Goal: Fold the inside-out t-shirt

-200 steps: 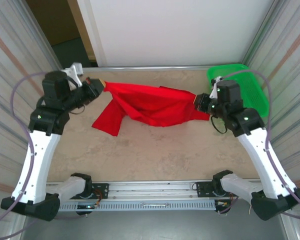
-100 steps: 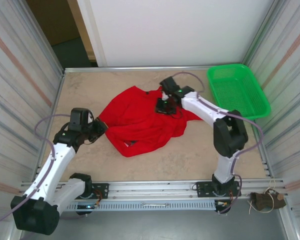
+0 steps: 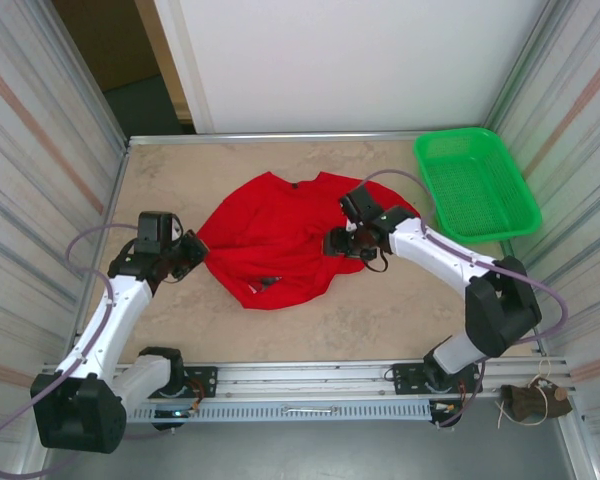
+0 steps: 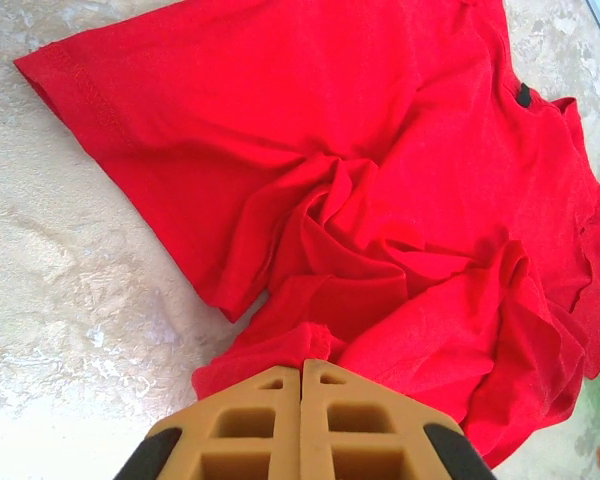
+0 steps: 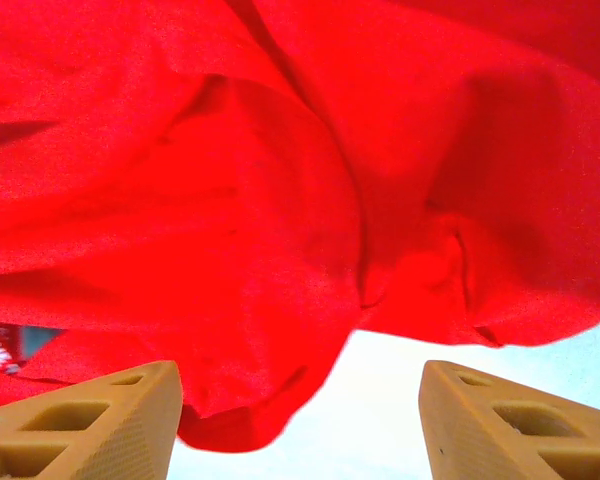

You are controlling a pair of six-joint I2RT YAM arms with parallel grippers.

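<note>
Left arm: you have it low over the table (image 3: 310, 325). The upper link runs from the base at the near edge to a wrist bent inward, so the left claw (image 3: 192, 252) points sideways at the cloth. In the wrist view the left claw (image 4: 300, 372) has both fingers pressed flat together. A fold of the inside-out t-shirt (image 4: 380, 200) bunches right at their tips, so the claw is clamped on the edge of the cloth.

Right arm: the elbow sticks out toward the right wall. The forearm reaches back across to the middle, and the wrist is tipped down over the shirt's right side. The right claw (image 3: 342, 243) sits at that edge. In the wrist view the right claw (image 5: 298, 375) stands wide open, its two tan fingers (image 5: 90, 420) far apart. Loose red cloth (image 5: 280, 150) hangs just ahead of them, and neither pad grips it.

The t-shirt (image 3: 275, 235) lies crumpled on the table between the two claws. It spreads ahead of the left claw and sits under and beyond the right one. The collar end, with a dark tag (image 4: 523, 95), is far ahead of the left claw.

Container: the green mesh basket (image 3: 450, 136) stands beyond the right claw, well apart from it, in the far right corner. Its mesh floor shows plain green all over.
</note>
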